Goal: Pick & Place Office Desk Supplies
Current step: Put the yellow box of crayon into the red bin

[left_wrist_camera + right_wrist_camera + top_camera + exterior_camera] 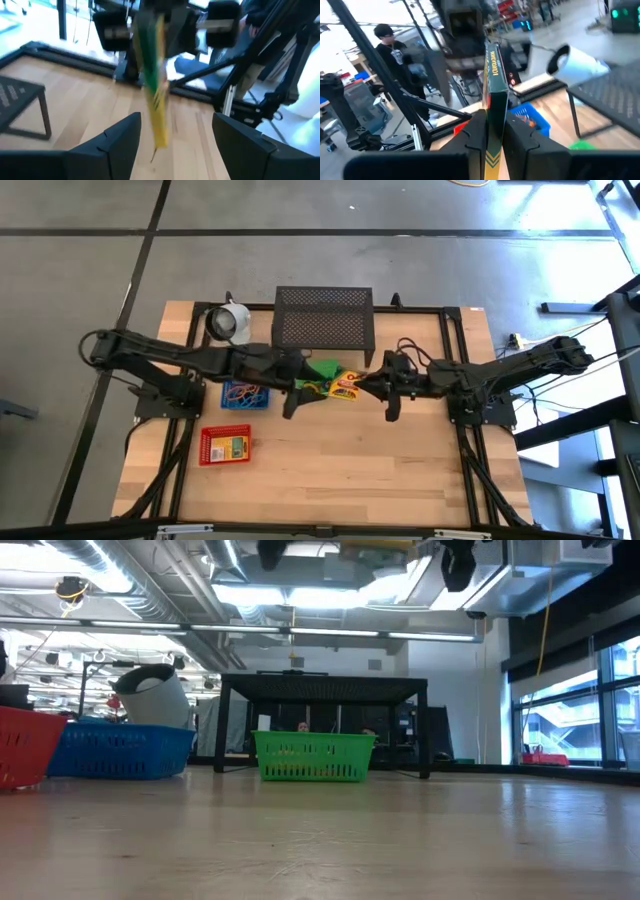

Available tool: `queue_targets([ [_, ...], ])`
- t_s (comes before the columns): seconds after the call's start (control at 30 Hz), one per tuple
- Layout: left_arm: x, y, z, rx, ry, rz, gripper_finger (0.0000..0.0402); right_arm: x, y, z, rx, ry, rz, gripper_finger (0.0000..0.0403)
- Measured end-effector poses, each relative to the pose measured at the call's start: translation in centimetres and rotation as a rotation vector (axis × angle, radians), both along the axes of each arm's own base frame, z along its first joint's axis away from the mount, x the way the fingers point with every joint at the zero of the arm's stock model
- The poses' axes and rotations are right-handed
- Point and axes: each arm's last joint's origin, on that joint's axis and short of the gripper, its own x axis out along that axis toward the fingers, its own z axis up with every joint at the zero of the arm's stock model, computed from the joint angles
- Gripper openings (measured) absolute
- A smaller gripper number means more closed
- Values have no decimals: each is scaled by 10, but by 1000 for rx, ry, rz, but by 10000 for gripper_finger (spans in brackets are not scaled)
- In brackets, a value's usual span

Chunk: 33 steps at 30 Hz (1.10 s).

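Note:
A yellow and green crayon box hangs in the air at the table's middle, between my two grippers. My right gripper is shut on it and reaches in from the right. My left gripper is open and faces it from the left. In the left wrist view the box's free end stands just in front of the open fingers without touching them. In the low view the box shows at the top edge. A second crayon box lies in a red basket. Coloured rubber bands lie in a blue basket. My right gripper pinches the crayon box between its two fingers by the end toward the table's right, on its two broad faces. The fingers come level from the table's right, along the box. The box is lifted clear of the table and points toward my left gripper.
A green basket sits just behind the held box, in front of the black mesh stand. A white cup lies at the far left. The near half of the wooden table is bare but for the red basket at its left. A person stands beyond the table.

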Motion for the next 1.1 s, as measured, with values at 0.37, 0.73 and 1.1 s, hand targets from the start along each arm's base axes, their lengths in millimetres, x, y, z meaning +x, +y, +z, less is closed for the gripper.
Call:
queue_targets([
  [0.37,21,-2,-10,-6,-66,-4,242,0,1,3,-125,-25,48,43],
  [0.73,23,-3,-5,-4,-138,-22,242,0,2,8,-185,-78,78,43],
  [1.1,41,-4,-22,-31,-146,-17,162,-1,3,13,-229,-132,79,48],
])
